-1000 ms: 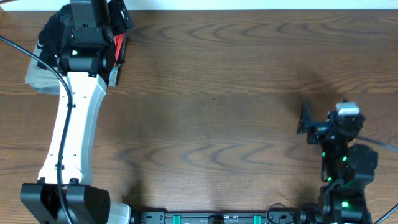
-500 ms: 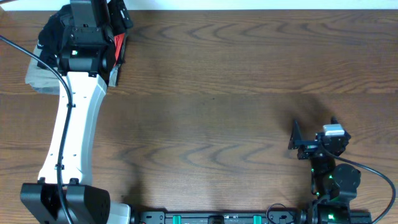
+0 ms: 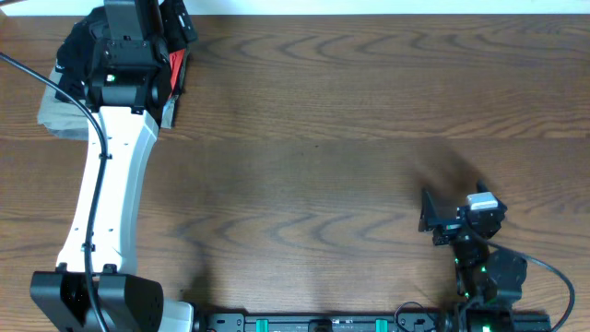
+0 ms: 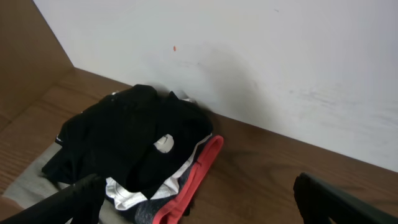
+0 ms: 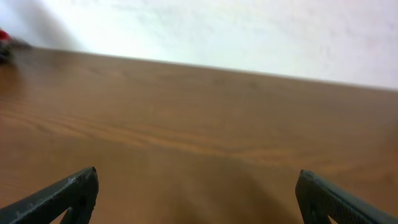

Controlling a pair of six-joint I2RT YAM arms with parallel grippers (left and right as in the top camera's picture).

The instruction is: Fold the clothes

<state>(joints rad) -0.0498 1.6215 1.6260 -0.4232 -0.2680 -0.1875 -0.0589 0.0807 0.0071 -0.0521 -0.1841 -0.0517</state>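
Black top [image 4: 127, 140] sits crumpled at the far left corner of the tabletop [image 3: 313, 120], heaped on a stack [image 4: 134, 199] of folded garments, close to the white wall [image 4: 249, 56]. A small white patch shows on the black fabric. White and grey layers peek out beneath, and a red trim [image 4: 199, 171] curls along the stack's right side in the left wrist view. The left arm [image 3: 101, 184] stretches from the near edge up to that corner, wrist above the pile. The left jaws are spread wide, gripping nothing. Over on the near right, the right arm [image 3: 466, 221] sits well apart from the clothes. The right jaws gape wide too, only bare wood between them.
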